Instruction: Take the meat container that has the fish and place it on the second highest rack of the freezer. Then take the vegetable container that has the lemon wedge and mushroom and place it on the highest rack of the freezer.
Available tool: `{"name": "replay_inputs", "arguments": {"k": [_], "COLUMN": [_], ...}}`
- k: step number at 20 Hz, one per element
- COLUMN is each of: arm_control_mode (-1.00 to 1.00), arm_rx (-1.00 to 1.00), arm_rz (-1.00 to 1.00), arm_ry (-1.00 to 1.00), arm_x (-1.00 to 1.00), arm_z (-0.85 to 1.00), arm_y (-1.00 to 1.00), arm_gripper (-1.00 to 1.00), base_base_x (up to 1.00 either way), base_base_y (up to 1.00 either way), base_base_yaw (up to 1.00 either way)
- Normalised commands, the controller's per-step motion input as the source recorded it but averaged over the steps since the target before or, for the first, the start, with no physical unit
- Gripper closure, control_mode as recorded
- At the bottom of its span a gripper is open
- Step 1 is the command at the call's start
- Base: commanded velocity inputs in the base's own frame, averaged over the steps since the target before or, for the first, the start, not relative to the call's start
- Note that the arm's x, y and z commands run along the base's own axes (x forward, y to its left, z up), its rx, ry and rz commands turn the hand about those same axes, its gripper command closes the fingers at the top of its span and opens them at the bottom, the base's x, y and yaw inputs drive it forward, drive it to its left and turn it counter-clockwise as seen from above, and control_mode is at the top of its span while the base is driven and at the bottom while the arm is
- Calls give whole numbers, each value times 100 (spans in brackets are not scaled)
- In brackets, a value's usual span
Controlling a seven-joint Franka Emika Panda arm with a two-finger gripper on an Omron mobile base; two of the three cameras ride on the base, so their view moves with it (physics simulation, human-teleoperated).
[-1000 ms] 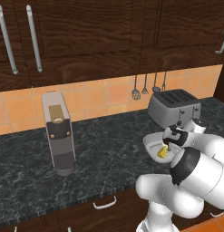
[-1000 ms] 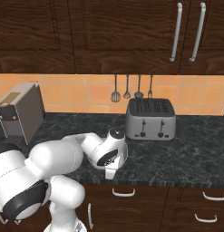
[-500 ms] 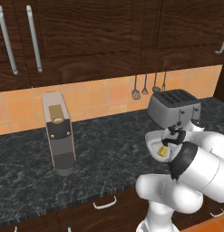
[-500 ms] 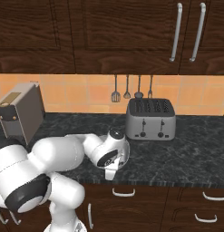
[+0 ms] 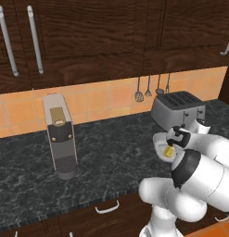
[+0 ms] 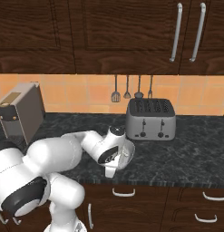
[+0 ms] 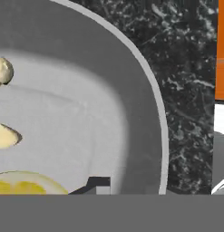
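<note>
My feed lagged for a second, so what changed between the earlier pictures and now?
The arm shifted only slightly over the vegetable container with the lemon wedge and mushroom. The tool has been narrowing at the container's rim, but whether it already grips cannot be told. The container has not lifted off the counter. The toaster, coffee machine and hanging utensils stayed put.

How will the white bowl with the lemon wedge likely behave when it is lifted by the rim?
The bowl looks rigid, so it should hold shape. Gripped at one edge, it may tilt. The loose lemon wedge and mushroom could then slide.
</note>
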Motion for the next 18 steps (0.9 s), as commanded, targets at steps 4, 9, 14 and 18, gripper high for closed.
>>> {"name": "replay_inputs", "arguments": {"k": [4,9,14,18], "arm_control_mode": [-100,-100,-100,-100], "arm_rx": [0,-4,-18,-14], "arm_rz": [2,13,35,34], "arm_ry": [-3,0,0,-6], "arm_x": [-36,-39,-57,-70], "arm_z": [94,89,55,46], "arm_y": [10,14,41,38], "arm_gripper": [100,100,100,100], "base_base_x": [0,0,0,0], "base_base_y": [0,0,0,0], "base_base_yaw": [0,0,0,0]}}
